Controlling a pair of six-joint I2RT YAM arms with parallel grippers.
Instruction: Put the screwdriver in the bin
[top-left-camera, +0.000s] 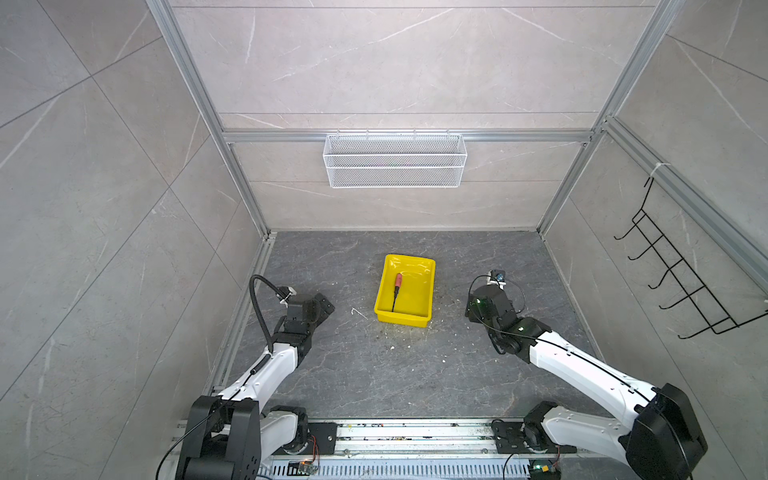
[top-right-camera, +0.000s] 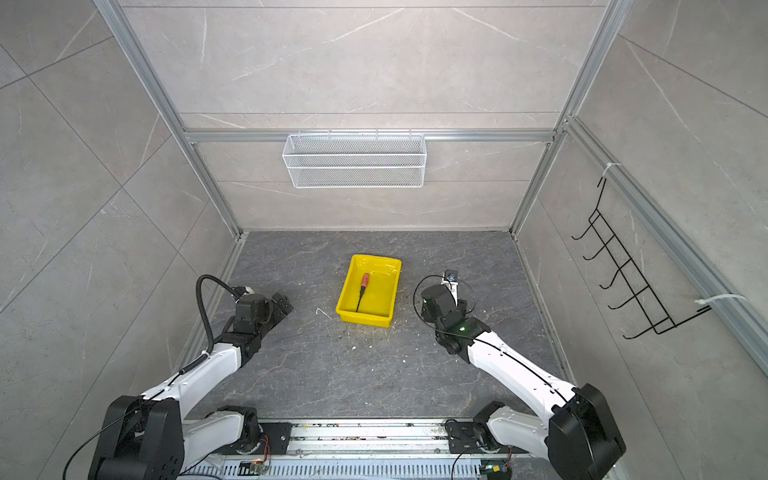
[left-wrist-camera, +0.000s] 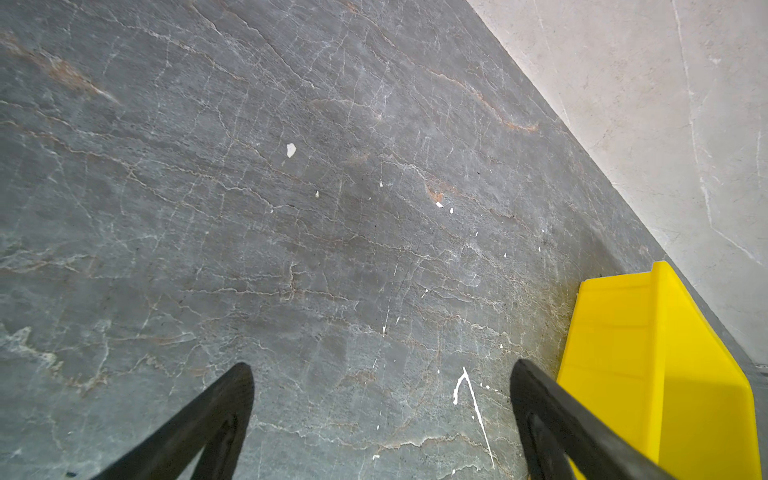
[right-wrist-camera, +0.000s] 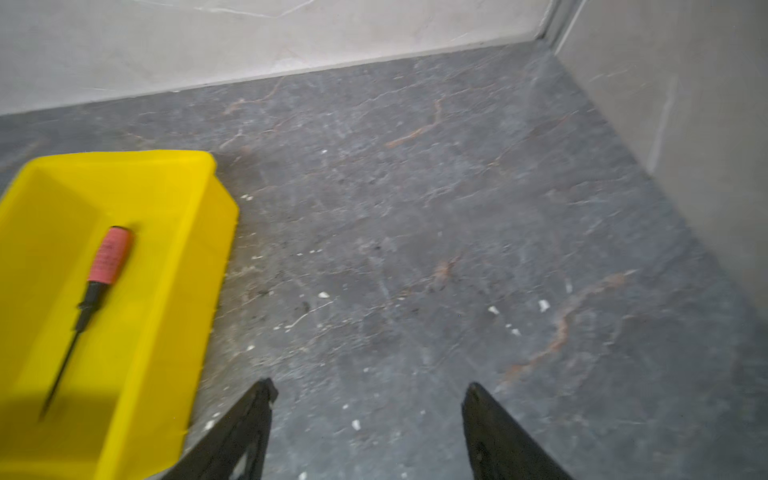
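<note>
Beside the right gripper (right-wrist-camera: 368, 388), whose jaws stand apart and empty, the screwdriver (right-wrist-camera: 89, 297) lies flat inside the bin (right-wrist-camera: 183, 266). Left gripper (left-wrist-camera: 380, 370) likewise spread, holding nothing; image slightly blurred.

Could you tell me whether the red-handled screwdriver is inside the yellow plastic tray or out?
Inside: the red-handled screwdriver lies flat on the yellow plastic tray floor, untouched.

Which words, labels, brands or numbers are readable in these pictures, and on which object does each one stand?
No text can be read in any view.
The screwdriver: dark marks on its red handle, too blurred to read in the right wrist view, too small in both top views.
The bin: no label shows.
The white wire basket: no label shows.
</note>
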